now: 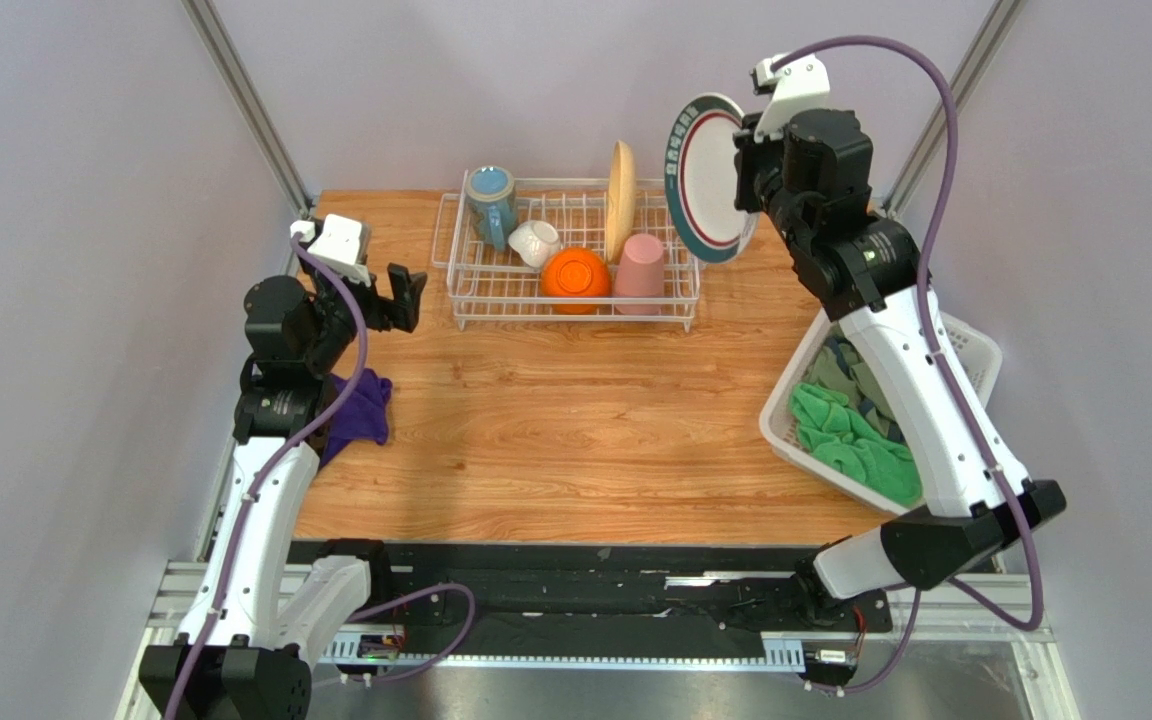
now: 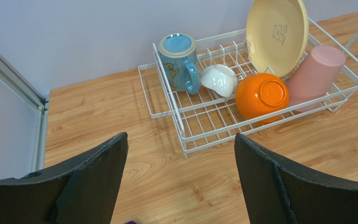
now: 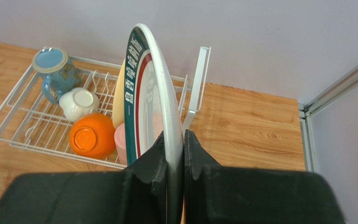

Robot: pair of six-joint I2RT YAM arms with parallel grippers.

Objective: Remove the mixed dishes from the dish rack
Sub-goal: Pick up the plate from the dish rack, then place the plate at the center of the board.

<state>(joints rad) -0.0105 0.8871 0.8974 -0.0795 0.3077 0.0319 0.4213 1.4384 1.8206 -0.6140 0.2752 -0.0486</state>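
Note:
My right gripper (image 3: 175, 136) is shut on the rim of the dark-rimmed plate (image 3: 150, 93), which it holds on edge above the right end of the dish rack (image 1: 567, 318). In the rack stand the blue mug (image 2: 178, 63), small white bowl (image 2: 219, 79), upturned orange bowl (image 2: 261, 95), pink tumbler (image 2: 314, 77) and cream-yellow plate (image 2: 276, 35). Left of the rack, above bare wood, my left gripper (image 2: 181, 140) hangs open with nothing between its fingers.
A purple cloth (image 1: 360, 408) lies by the left arm. At the right table edge a white lattice basket (image 1: 973, 353) holds green cloths (image 1: 853, 435), under the right arm. The rack's tall upright panel (image 3: 199, 79) stands beside the held plate.

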